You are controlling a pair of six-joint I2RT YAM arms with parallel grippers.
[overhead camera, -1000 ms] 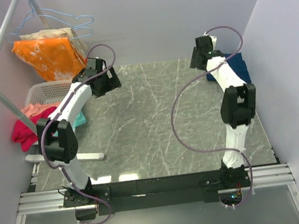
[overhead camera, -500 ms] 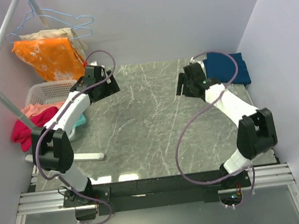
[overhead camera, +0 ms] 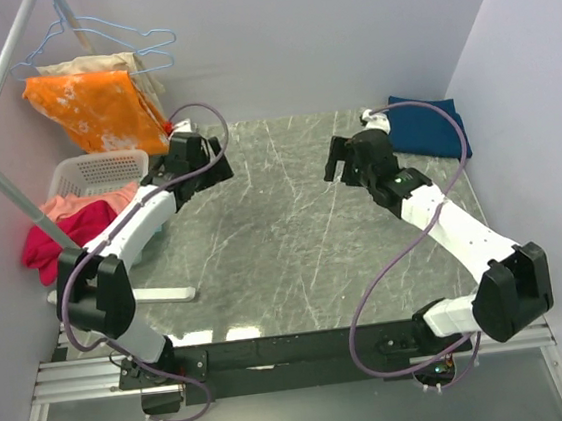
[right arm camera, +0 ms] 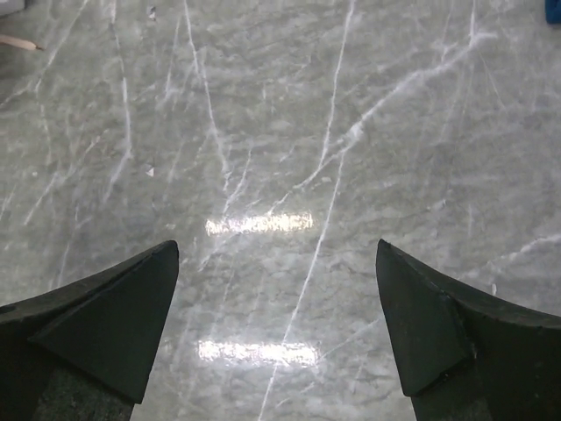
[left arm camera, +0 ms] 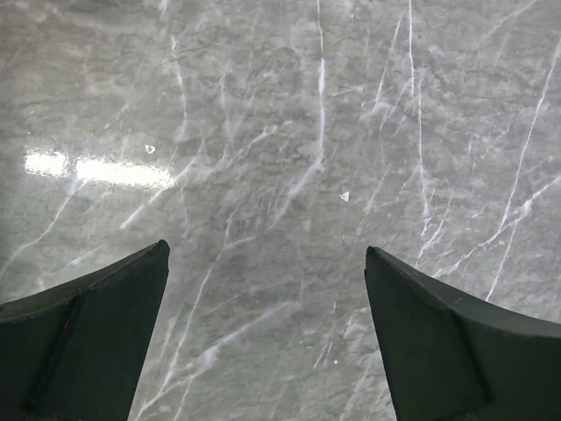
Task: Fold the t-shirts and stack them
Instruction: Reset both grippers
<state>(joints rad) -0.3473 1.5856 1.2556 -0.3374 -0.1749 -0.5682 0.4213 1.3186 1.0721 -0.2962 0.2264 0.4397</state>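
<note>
A folded navy t-shirt [overhead camera: 425, 127] lies in the table's back right corner, with nothing touching it. My right gripper [overhead camera: 335, 164] hangs left of it over the middle back of the table. In the right wrist view the right gripper [right arm camera: 277, 245] is open, with only bare marble between its dark fingers [right arm camera: 105, 324]. My left gripper [overhead camera: 220, 166] is over the back left of the table. The left gripper [left arm camera: 265, 248] is open too, and nothing sits between its fingers [left arm camera: 438, 342].
A white laundry basket [overhead camera: 93, 173] stands on the table's left side, with red and pink clothes [overhead camera: 51, 238] in it. An orange garment [overhead camera: 94, 106] hangs on a hanger from a white rack pole [overhead camera: 1, 180]. Walls close the back and right sides.
My right arm has swung from the navy t-shirt in the corner leftwards to the table's middle, and the shirt now shows whole. My left gripper barely moved.
</note>
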